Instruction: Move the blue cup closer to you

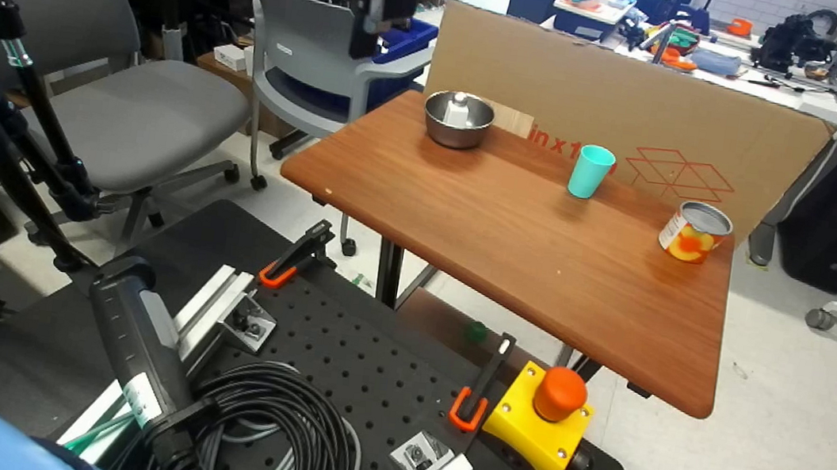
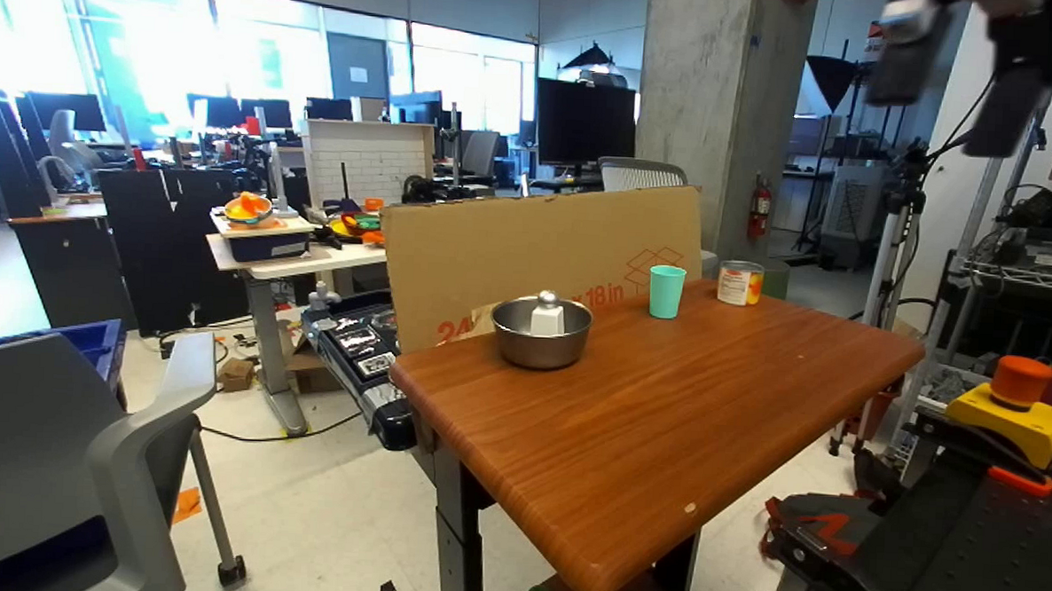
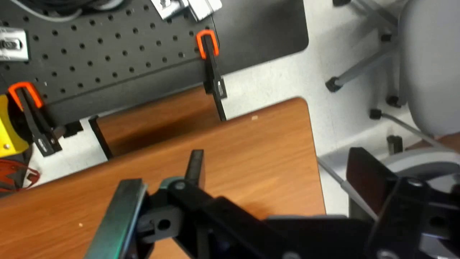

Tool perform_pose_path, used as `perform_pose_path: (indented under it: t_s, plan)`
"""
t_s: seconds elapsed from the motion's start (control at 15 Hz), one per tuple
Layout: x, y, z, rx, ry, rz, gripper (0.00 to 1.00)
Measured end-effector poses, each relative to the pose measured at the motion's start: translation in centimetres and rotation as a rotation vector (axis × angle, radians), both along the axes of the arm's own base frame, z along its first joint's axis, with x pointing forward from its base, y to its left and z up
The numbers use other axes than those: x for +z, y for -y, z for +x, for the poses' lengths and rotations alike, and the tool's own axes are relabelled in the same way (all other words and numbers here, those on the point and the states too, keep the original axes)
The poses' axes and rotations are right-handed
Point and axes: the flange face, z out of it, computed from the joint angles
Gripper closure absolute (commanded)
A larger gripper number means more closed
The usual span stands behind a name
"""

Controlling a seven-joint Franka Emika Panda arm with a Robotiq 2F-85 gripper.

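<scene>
Blue cup (image 1: 590, 173) is standing on the worktop (image 1: 498, 237) between the bowl (image 1: 456, 137) and the can (image 1: 694, 237). The hand (image 2: 947, 105) is up high, kinda blurry from here, but its fingers (image 2: 1009, 102) look apart.

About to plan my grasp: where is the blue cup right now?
In both exterior views, the blue cup stands upright on the table near the cardboard, right of the metal bowl and left of the can.

Blue cup (image 1: 590, 174): sm., teal, plain-sided, tapering slightly to base. Stands upright w/ mouth up on the brn. wood-grain tabletop (image 1: 462, 208), approx. 12 to 1 o'clock from its ctr. in both exterior views.
</scene>
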Motion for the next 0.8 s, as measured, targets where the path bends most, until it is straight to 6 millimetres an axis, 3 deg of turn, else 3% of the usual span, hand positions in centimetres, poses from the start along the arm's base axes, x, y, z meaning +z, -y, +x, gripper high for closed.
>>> perform_pose_path:
  t_s: [0.27, 0.8]
  plan:
    - [-1.4, 1.9, 7.2, -0.098, 0.126, -0.009, 0.0]
    - [-5.7, 6.1, 21.0, -0.16, 0.137, -0.135, 0.0]
